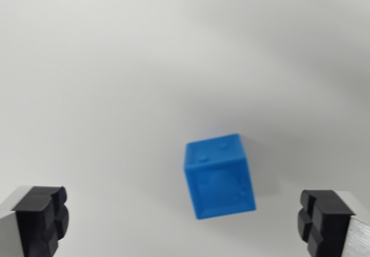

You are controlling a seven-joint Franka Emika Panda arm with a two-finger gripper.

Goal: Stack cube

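Note:
A blue cube [218, 175] rests on a white surface, a little right of centre in the lower part of the wrist view. It has small round marks on its top and front faces. My gripper [184, 222] is open, with one black fingertip [43, 219] at the bottom left and the other black fingertip [321, 222] at the bottom right. The cube lies between the two fingers, slightly beyond them and closer to the right one. Nothing is held between the pads.
The white surface [115, 66] fills the rest of the view. No other cube or object shows in this frame.

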